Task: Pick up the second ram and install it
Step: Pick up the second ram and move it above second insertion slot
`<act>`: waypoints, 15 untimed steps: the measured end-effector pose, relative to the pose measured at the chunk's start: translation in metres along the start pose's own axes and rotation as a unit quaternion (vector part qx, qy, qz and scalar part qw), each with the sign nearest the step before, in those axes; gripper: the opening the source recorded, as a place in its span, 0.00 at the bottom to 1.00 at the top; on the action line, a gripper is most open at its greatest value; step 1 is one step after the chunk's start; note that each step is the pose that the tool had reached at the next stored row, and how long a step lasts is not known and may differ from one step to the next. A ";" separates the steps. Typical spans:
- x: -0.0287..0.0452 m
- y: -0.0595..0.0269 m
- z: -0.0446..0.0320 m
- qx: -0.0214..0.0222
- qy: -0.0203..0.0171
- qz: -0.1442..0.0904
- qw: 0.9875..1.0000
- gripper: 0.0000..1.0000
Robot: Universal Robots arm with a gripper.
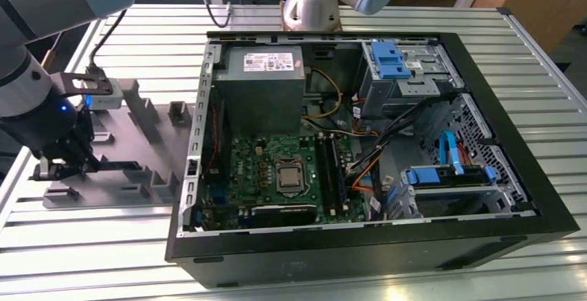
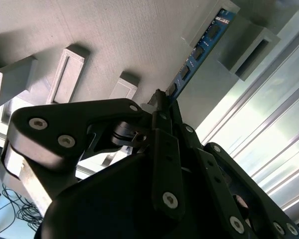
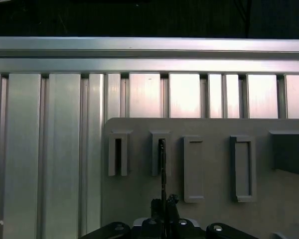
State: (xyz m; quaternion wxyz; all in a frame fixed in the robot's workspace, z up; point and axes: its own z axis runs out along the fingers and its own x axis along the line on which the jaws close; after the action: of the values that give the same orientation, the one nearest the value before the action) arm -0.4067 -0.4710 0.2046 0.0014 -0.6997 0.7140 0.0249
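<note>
Here, the slatted worktop (image 1: 513, 47) is carrying an open case (image 1: 367, 246), which is lying on its side with its inside facing up. That is leaving the motherboard (image 1: 252, 170) and its long black slots (image 1: 328, 170) reachable from above.

Beside the case, toward the exterior view's left, a grey tray (image 1: 170, 132) is lying flat on the slats. Its raised blocks are serving as holders, keeping thin parts standing on edge so that something can close on them from above. The arm (image 1: 27, 95) is reaching down over this tray, well apart from the case, with the tool (image 1: 55, 170) hanging just above the tray's surface.

In the second wrist view the ram (image 2: 204, 47) is running away from the tool (image 2: 162, 102) as a blue strip with black chips. Its far end is sitting between the tray's blocks. In the first wrist view the ram (image 3: 162, 164) is showing edge-on as a thin upright line, with its far end tucked into a slotted block (image 3: 155, 149).

The tool is drawn narrow and is pinching the ram. Its fingers (image 2: 164, 149) are pressing on the two flat faces, the hold that suits so thin a board. The ram is looking seated in its block rather than lifted clear, though that is hard to tell. By that reading the pick-up is at the gripping stage, and the slots are waiting unfilled by this stick.
</note>
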 end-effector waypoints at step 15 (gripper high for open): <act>-0.0002 0.0001 -0.0040 0.000 0.000 0.000 1.000 0.14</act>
State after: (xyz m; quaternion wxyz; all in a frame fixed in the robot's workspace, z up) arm -0.4067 -0.4710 0.2087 0.0016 -0.6997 0.7140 0.0250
